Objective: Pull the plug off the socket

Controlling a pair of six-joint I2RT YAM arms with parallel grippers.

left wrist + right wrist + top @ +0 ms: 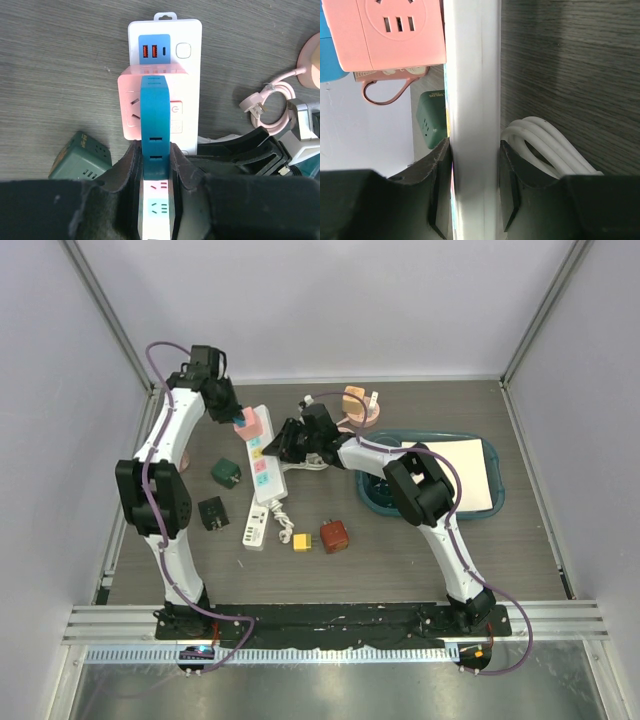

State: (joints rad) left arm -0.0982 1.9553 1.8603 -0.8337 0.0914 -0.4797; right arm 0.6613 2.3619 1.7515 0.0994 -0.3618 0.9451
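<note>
A white power strip (262, 475) lies on the dark table. A pink cube plug (246, 421) with a blue part sits against its face near the far end. My left gripper (238, 417) is shut on the blue part (154, 125) of the pink plug (131, 112), above the strip (187, 30). My right gripper (284, 443) is shut across the strip's thickness (472, 100), nearer its middle. In the right wrist view the pink plug (395, 30) shows at the upper left, touching the strip's face. Its prongs are hidden.
A dark green cube (226, 473) and a black cube (212, 512) lie left of the strip. A yellow plug (301, 541) and a red-brown cube (334, 536) lie in front. A teal tray (480, 502) stands right. A pink holder (358, 405) stands behind. The coiled white cable (545, 145) lies beside my right gripper.
</note>
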